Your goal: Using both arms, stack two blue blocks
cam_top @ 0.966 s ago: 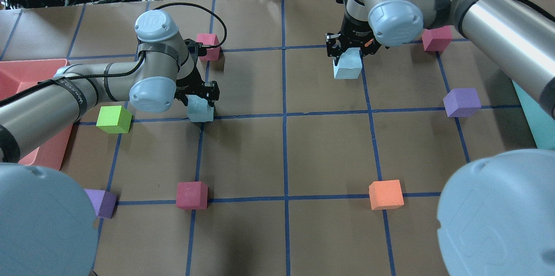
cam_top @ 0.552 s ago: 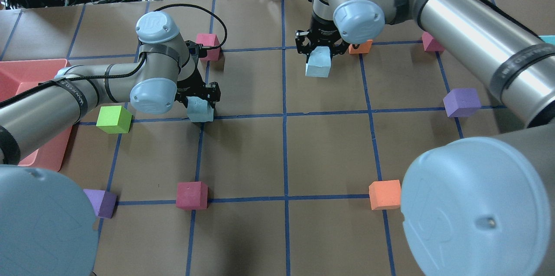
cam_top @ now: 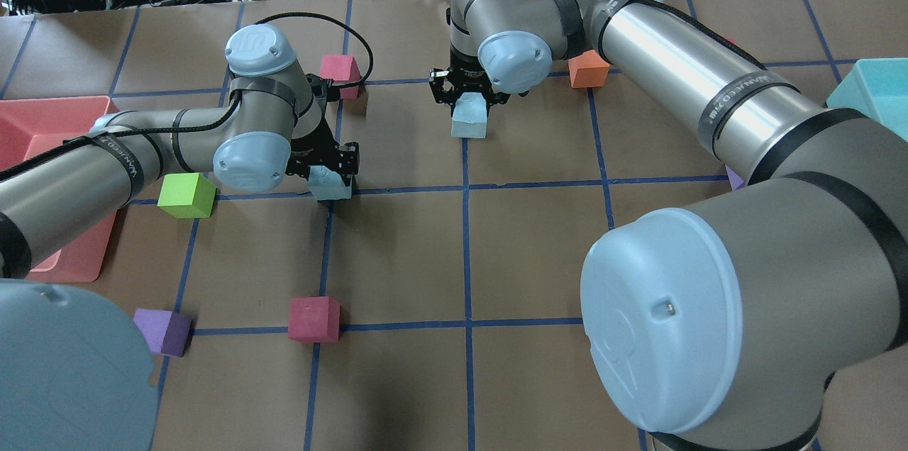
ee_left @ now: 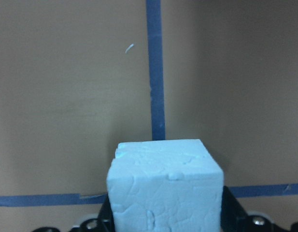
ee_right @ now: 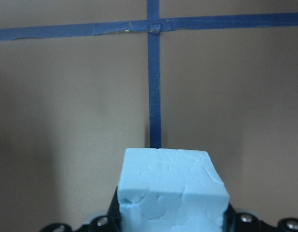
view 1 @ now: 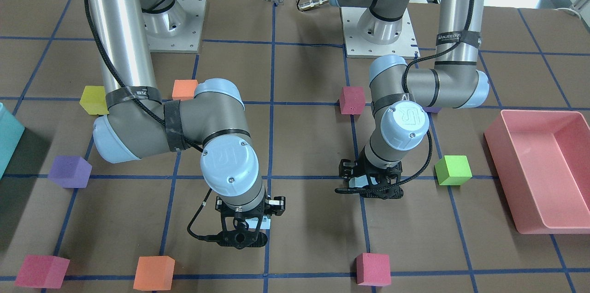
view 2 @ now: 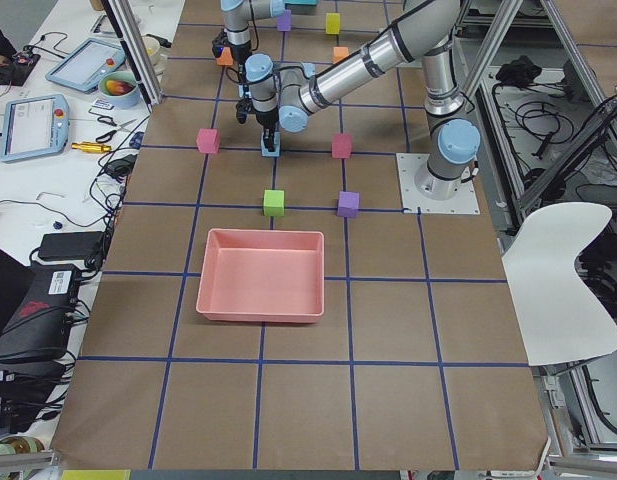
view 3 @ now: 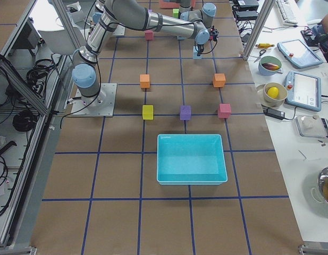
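Two pale blue blocks are each between the fingers of a gripper. My left gripper [cam_top: 330,176] is closing on one blue block [cam_top: 330,186] low over a tape crossing at mid-left; this block fills the bottom of the left wrist view [ee_left: 165,188]. My right gripper [cam_top: 469,103] is shut on the other blue block [cam_top: 469,120] above the table's centre line at the far side; it also shows in the right wrist view [ee_right: 172,191]. The two blocks are about one grid cell apart. In the front-facing view the wrists hide most of both blocks.
A pink tray [cam_top: 28,118] lies at the left edge and a teal bin [cam_top: 876,86] at the right edge. A green cube [cam_top: 186,196] sits beside the left arm. A magenta cube [cam_top: 339,69], an orange cube [cam_top: 589,73], another magenta cube [cam_top: 313,319] and a purple cube [cam_top: 163,331] stand on the grid.
My right arm has carried its blue block leftward, from the right half of the table to the centre line. My left arm and its block have barely moved.
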Controlling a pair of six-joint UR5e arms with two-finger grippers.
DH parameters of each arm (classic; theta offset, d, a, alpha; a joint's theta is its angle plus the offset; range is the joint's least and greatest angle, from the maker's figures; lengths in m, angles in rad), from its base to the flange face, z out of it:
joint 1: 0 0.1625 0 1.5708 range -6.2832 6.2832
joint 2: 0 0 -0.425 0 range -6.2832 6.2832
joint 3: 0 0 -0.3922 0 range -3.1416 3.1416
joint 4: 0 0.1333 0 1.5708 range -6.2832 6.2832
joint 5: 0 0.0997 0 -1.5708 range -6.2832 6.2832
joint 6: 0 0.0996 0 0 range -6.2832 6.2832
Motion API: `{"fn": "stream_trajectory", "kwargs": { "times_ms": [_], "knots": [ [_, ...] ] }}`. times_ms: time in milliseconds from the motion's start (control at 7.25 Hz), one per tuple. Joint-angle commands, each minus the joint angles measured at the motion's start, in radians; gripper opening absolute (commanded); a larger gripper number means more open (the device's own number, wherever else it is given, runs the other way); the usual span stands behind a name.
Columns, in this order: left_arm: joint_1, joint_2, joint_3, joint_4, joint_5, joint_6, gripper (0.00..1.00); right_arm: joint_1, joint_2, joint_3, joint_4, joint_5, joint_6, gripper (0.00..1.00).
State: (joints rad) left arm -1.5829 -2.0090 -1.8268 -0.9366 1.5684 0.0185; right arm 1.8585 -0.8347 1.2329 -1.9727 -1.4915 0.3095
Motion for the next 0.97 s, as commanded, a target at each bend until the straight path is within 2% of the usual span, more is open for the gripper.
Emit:
{"fn": "stream_trajectory", "kwargs": {
  "times_ms": [0,138,276,414,552,828],
  "knots": [
    [0.004,0.006,0.012,-0.01,0.004,0.0,0.32,0.004,0.023,-0.001,-0.023,0.002,-0.003,0.0],
    [0.004,0.004,0.023,-0.011,-0.001,0.0,0.16,0.005,0.029,-0.001,-0.024,0.0,-0.001,0.19],
    [0.004,0.0,0.038,-0.011,-0.005,-0.002,0.12,0.005,0.029,0.002,-0.026,0.0,-0.001,0.84],
    [0.003,-0.004,0.067,-0.011,-0.011,-0.024,0.1,0.005,0.031,0.003,-0.025,-0.001,-0.006,1.0],
    [0.003,-0.011,0.104,-0.011,-0.049,-0.063,0.03,0.005,0.029,0.003,-0.023,-0.001,0.0,1.0],
    [0.001,-0.016,0.139,-0.03,-0.05,-0.054,0.05,0.002,0.008,-0.006,-0.018,-0.001,0.0,1.0]
  ]
}}
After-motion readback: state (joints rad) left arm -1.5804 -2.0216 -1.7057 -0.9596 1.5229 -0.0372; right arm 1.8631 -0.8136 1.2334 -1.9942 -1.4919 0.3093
